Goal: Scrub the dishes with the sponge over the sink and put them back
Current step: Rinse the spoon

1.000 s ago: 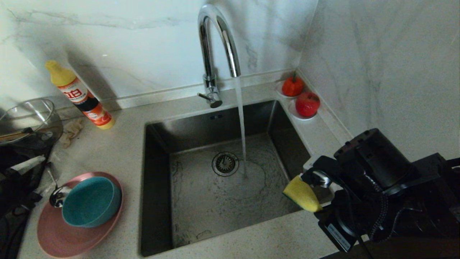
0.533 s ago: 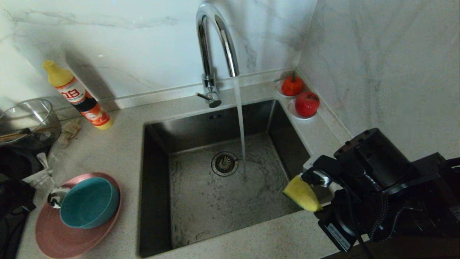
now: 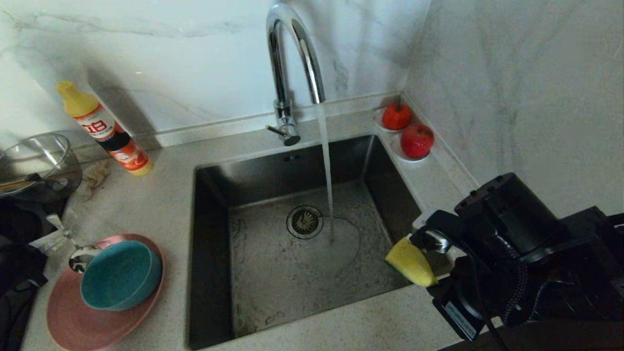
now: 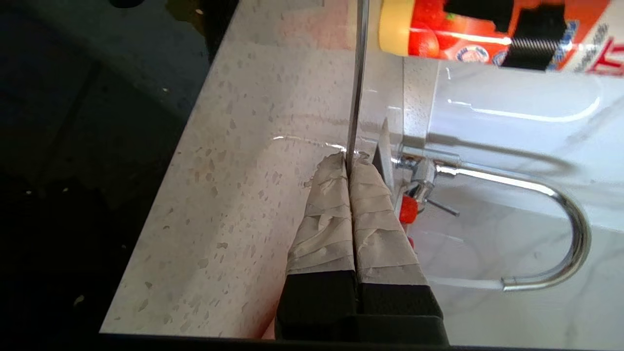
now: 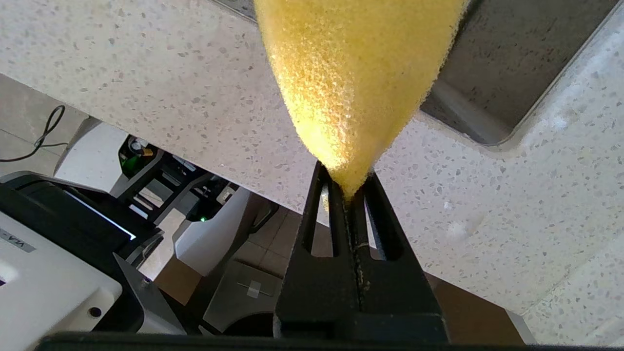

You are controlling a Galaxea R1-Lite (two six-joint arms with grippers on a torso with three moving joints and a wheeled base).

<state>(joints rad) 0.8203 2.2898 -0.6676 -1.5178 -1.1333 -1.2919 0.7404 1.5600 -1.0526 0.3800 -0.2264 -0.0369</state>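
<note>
Our left gripper (image 4: 350, 161) has its taped fingers (image 4: 321, 219) pressed together on the thin handle of the spoon (image 4: 358, 73), out at the left edge of the counter (image 3: 161, 204). In the head view the spoon's bowl end (image 3: 80, 257) rests on the pink plate (image 3: 73, 321), right up against the teal bowl (image 3: 119, 275) that sits on that plate, near the front left corner of the counter, just beside the sink's left rim.

Our right gripper (image 5: 347, 192) is pinching the sponge (image 3: 409, 261) at one end, yellow foam squashed to a point between the black fingers. It hangs over the sink's front right corner, right at the rim.

The sink (image 3: 214, 234) is set in the middle of the counter, and the tap (image 3: 292, 58) at its back edge is running, the stream landing just right of the drain strainer (image 3: 304, 222).

Other stuff around: a dish soap bottle (image 3: 105, 131) leaning near the back wall on the left, a glass bowl (image 3: 36, 163) at the far left edge, a beige cloth scrap (image 3: 95, 178) between them, and two red fruits (image 3: 417, 140) on little white saucers in the back right corner.
</note>
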